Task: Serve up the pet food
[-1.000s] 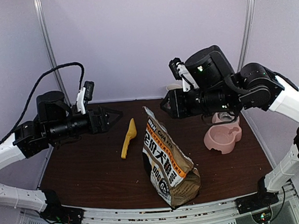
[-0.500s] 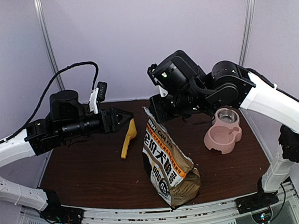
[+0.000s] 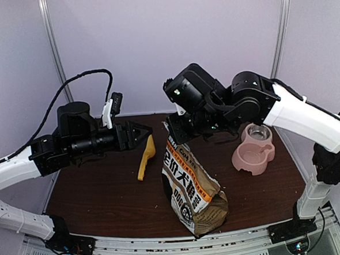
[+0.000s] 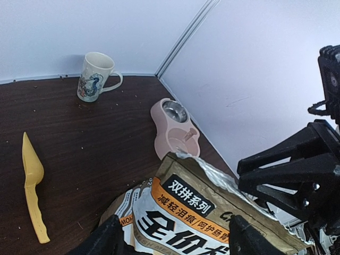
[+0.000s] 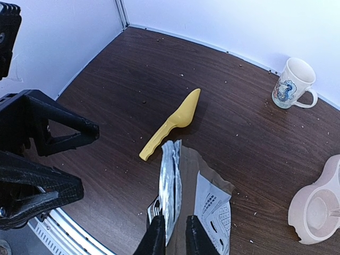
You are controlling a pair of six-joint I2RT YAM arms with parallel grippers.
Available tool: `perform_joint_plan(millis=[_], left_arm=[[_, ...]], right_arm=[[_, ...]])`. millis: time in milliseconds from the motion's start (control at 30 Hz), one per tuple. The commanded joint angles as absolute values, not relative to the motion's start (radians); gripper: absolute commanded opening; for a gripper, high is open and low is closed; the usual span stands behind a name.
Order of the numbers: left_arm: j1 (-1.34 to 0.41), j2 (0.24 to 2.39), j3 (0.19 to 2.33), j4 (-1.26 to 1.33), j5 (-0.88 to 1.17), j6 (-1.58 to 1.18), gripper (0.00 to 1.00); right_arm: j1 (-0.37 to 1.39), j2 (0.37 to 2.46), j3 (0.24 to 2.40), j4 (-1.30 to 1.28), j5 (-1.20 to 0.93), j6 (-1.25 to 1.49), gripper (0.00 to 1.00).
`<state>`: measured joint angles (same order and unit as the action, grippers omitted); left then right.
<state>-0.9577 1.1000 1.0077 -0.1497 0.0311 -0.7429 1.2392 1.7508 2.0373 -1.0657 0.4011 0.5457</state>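
The pet food is hidden inside a kraft-brown bag (image 3: pixel 192 187) with a white label, which stands leaning at the table's middle. Its foil-lined top edge (image 5: pixel 171 175) runs up between the fingers of my right gripper (image 5: pixel 175 239), which reaches down from above and is closing on that edge. In the top view the right gripper (image 3: pixel 174 127) sits at the bag's upper left corner. My left gripper (image 3: pixel 140 134) hovers left of the bag, apart from it and open; in the left wrist view the left gripper (image 4: pixel 174 226) frames the bag (image 4: pixel 212 207) between wide jaws.
A yellow scoop (image 3: pixel 146 158) lies flat on the dark wooden table (image 3: pixel 93 190), left of the bag and under the left gripper. A pink double bowl (image 3: pixel 252 154) stands at the right. A white mug (image 5: pixel 293 82) stands near the back wall. Small crumbs dot the tabletop.
My right arm has swung left and down onto the bag's top, its jaws narrowing around the edge. The left gripper has moved right toward the bag and closed a little.
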Motion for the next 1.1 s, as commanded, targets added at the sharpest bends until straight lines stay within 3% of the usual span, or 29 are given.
perform_joint_plan(millis=[0,467,1067], left_arm=[[-0.965,1.103,1.043,-0.094,0.037,-0.746,0.7],[-0.965,1.102,1.047,-0.103,0.029,-0.741,0.7],[-0.965,1.185,1.1,-0.06,0.094,-0.742,0.7]], right_arm=[[1.244,1.765,2.06,-1.097,0.436,0.544,0.15],[1.243,1.782,2.06,-1.132,0.462,0.574,0.07],[1.244,1.767,2.049,-1.177,0.453,0.585,0.18]])
